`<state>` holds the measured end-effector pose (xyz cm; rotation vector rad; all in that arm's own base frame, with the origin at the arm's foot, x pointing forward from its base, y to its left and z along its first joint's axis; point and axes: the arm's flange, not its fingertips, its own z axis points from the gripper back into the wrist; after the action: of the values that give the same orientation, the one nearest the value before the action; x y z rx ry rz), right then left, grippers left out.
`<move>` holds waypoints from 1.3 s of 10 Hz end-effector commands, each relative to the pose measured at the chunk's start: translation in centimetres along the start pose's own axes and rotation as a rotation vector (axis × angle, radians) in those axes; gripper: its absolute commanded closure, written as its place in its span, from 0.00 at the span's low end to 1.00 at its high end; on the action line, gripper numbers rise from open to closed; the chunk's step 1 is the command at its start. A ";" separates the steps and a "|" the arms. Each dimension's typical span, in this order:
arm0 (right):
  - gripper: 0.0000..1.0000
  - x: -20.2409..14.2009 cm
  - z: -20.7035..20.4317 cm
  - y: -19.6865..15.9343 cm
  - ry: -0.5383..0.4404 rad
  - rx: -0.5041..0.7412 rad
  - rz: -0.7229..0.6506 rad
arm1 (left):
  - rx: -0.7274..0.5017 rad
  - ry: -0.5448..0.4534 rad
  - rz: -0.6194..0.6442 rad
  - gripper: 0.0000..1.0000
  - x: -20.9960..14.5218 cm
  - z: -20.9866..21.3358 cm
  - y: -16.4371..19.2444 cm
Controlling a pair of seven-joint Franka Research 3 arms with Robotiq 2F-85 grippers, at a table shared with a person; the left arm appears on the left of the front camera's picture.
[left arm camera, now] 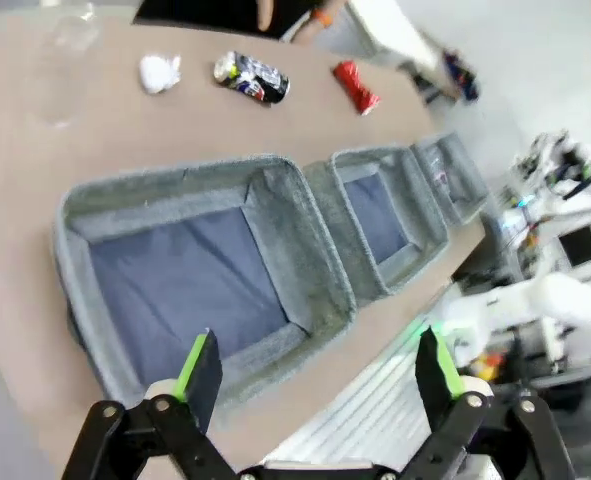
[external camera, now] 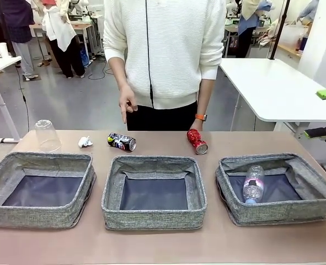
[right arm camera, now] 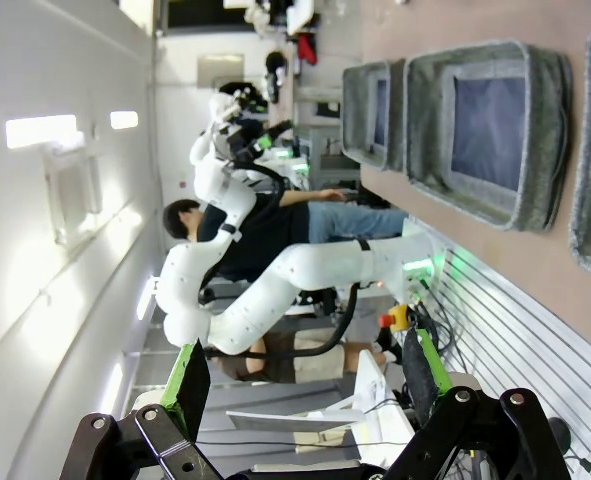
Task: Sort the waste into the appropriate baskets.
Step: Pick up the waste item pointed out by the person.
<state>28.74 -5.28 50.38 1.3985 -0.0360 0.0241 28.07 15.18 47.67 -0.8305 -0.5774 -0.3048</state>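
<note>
The waste (external camera: 122,142) is in neither gripper. In the left wrist view the left gripper (left arm camera: 315,350) has its two green-padded fingers (left arm camera: 197,362) spread wide, with nothing between them. It hangs clear of the left basket (left arm camera: 175,185), whose dark bottom is bare. In the right wrist view the right gripper (right arm camera: 305,360) is spread just as wide and also holds nothing. It is off the table's right edge, and its view is rolled to the side, so the baskets appear at the upper right.

In the front view the three baskets stand in one row along the near part of the table (external camera: 151,243), close beside each other. The middle basket (external camera: 154,162) has a bare bottom like the left one. In the right basket (external camera: 273,160) lies the clear plastic bottle (external camera: 253,184) on its side, with its cap toward the near wall.

The other pieces lie on the table behind the baskets, in a line along the far edge. The clear plastic cup (external camera: 47,135) stands mouth down behind the left basket. Next to it is the crumpled white paper ball (external camera: 85,142), then the black printed can (external camera: 122,142) on its side. Farther right is the crushed red can (external camera: 197,141), also lying down, between the middle and right baskets.

A person (external camera: 163,49) in a white sweater stands at the far side. One hand (external camera: 127,105) hangs above the black printed can, with a finger pointing down. The other wrist wears an orange band (external camera: 201,117) just behind the crushed red can.
</note>
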 end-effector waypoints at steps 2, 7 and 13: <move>0.00 0.2 0.2 0.3 0.004 0.019 0.016 | 0.252 0.081 -0.615 0.00 2.0 -11.7 -4.2; 0.00 0.2 0.2 0.3 0.004 0.019 0.016 | 0.248 0.223 -0.802 0.00 8.8 -17.3 -7.4; 0.00 0.2 0.2 0.3 0.004 0.019 0.016 | 0.220 0.320 -0.909 0.00 8.7 -19.1 -7.3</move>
<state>28.78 -5.32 50.37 1.3997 -0.0343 0.0236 38.25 -3.57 47.16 -0.2688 -0.6867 -1.0741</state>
